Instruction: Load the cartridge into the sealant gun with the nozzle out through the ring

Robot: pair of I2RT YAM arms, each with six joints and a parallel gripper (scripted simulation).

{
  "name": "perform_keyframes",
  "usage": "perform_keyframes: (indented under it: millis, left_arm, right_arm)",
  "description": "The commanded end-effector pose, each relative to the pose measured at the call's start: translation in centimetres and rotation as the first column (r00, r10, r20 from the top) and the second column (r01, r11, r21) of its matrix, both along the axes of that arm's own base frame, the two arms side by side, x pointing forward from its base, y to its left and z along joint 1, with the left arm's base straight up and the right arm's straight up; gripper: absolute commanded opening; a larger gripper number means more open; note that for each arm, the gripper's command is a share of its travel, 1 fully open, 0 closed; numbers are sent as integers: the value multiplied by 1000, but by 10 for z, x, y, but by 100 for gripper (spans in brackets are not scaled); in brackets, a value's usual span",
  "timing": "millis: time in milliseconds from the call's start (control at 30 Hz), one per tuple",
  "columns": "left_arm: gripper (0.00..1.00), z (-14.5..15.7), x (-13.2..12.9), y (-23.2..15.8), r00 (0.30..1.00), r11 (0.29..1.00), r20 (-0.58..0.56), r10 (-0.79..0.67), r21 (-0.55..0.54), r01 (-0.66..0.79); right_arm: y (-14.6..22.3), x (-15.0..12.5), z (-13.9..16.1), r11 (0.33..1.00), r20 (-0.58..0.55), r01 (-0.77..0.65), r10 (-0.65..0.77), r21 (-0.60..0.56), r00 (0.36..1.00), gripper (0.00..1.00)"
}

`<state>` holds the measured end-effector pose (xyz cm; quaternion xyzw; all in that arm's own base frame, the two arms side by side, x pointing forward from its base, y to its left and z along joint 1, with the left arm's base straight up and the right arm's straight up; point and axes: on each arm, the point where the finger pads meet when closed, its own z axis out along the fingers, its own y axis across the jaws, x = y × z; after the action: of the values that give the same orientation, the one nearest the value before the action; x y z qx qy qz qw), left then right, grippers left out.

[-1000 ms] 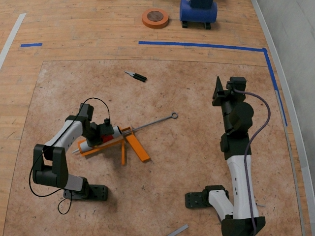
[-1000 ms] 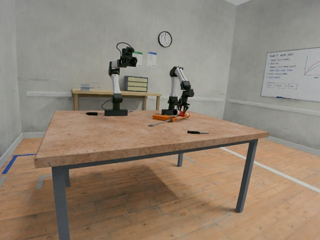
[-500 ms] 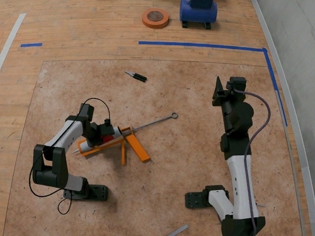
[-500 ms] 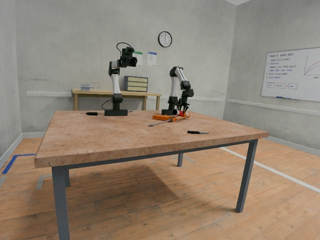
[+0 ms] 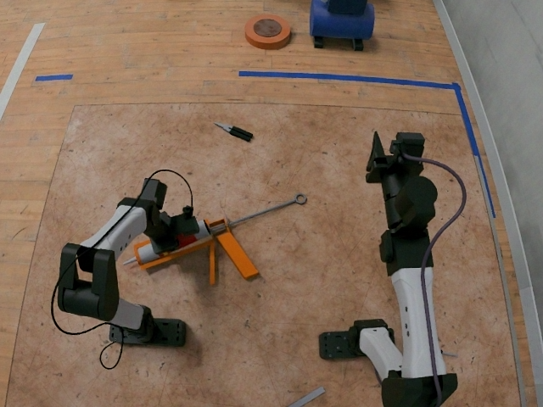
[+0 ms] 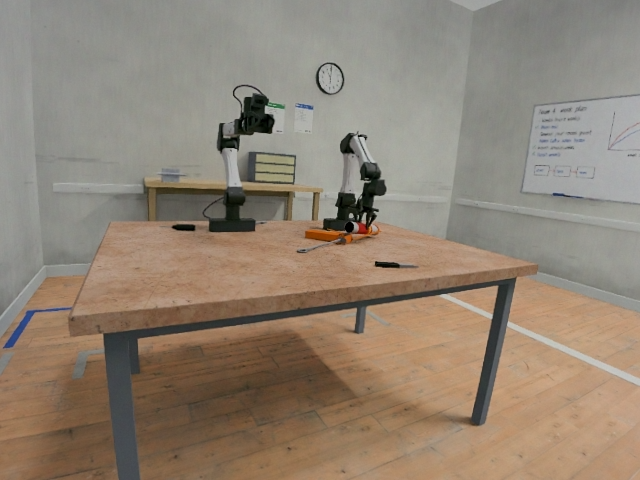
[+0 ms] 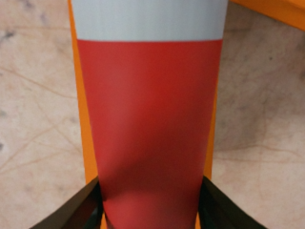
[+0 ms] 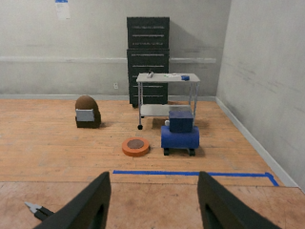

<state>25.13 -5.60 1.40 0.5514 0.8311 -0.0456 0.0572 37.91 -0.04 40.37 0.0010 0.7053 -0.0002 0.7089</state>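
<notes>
Near the orange gun (image 5: 238, 255) (image 6: 324, 235), with the white and red tube (image 5: 147, 253) (image 6: 355, 227) (image 7: 148, 119) lying along its frame and pinched by the left gripper (image 5: 169, 249) (image 6: 368, 223) (image 7: 151, 183), but well apart from the black-handled pliers (image 5: 240, 133) (image 6: 388, 264) (image 8: 42, 212) and the half-open, empty right gripper (image 5: 375, 158) (image 8: 153, 200).

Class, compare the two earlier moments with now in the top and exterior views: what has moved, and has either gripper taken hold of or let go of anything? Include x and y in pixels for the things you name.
The left arm has shifted slightly to the right in the top view. The left gripper (image 5: 166, 248) (image 6: 368, 223) (image 7: 151, 183) stays closed on the cartridge (image 5: 148, 253) (image 6: 354, 227) (image 7: 150, 119); the sealant gun (image 5: 237, 253) (image 6: 323, 235) (image 7: 85, 119), its plunger rod (image 5: 263, 212) (image 6: 323, 245) and the open right gripper (image 5: 375, 151) (image 6: 268, 124) (image 8: 153, 180) are where they were.
</notes>
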Motion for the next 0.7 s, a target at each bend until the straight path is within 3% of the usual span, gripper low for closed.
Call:
perform_keyframes:
  millis: [0,267,467,667]
  left_arm:
    - [0,15,10,-4,999,1000,31,15,-25,-14]
    - [0,21,24,-7,995,999,100,13,-35,-10]
    - [0,0,7,2,1000,998,-16,16,60,-15]
    - [0,13,11,-3,1000,1000,25,8,24,-9]
  right_arm:
    - [2,-7,17,1000,32,-2,1,3,999,50]
    - [2,-7,17,1000,32,-2,2,3,999,50]
    - [2,-7,17,1000,32,-2,2,3,999,50]
    - [2,-7,17,1000,32,-2,2,3,999,50]
